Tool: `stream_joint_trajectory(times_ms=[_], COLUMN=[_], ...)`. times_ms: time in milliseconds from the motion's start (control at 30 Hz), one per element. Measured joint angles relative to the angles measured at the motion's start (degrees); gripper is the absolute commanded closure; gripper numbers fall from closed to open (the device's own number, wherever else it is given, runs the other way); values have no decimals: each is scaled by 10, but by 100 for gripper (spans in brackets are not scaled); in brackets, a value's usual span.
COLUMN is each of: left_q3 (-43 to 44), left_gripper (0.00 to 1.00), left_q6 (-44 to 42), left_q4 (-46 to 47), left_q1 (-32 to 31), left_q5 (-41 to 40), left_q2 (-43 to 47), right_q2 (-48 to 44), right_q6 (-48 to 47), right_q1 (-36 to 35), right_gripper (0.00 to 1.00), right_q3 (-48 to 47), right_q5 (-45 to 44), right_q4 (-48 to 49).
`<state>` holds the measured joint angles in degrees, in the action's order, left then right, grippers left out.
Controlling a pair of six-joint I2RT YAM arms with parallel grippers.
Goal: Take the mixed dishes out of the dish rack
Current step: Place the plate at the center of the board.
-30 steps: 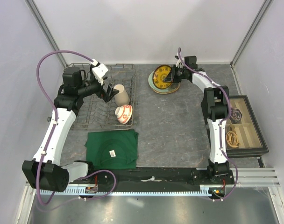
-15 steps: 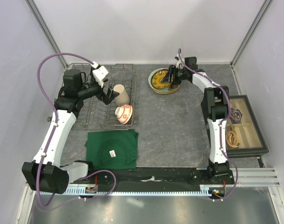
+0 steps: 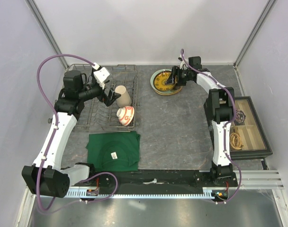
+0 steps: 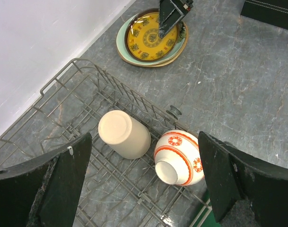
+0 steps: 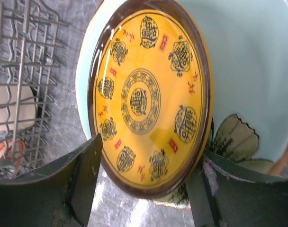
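The grey wire dish rack (image 3: 87, 118) stands at the back left. In it stand a tall beige cup (image 3: 123, 96), mouth down, and a red-and-white bowl (image 3: 125, 115). My left gripper (image 3: 107, 94) hovers open above them; in its wrist view the cup (image 4: 124, 134) and bowl (image 4: 179, 157) lie between its fingers (image 4: 58, 184), untouched. At the back middle the yellow patterned plate (image 3: 162, 81) lies on the pale teal plate (image 5: 248, 71) and a cream plate (image 4: 180, 50). My right gripper (image 5: 146, 184) is open, straddling the yellow plate's (image 5: 148, 99) near edge.
A dark green folded cloth (image 3: 113, 150) lies in front of the rack. A black compartment box (image 3: 248, 126) sits at the right edge. White walls close in the back and both sides.
My right gripper has opened, and the yellow plate, tilted up a second ago, is still tilted on the stack. The left gripper has barely moved.
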<state>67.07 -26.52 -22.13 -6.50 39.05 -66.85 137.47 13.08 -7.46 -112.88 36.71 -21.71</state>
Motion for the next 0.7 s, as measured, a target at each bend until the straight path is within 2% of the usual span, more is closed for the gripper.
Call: stream_joint_trajectory(times_ms=[700], left_q3=[-3], left_gripper=[1], left_q6=[-47], left_q4=[-1], left_q1=[0], left_q5=[-64], left_q2=[0], right_q2=[-39], right_q6=[-96], right_q1=[1], right_gripper=[24], right_q3=[0], right_q5=[-73], right_q4=[-99])
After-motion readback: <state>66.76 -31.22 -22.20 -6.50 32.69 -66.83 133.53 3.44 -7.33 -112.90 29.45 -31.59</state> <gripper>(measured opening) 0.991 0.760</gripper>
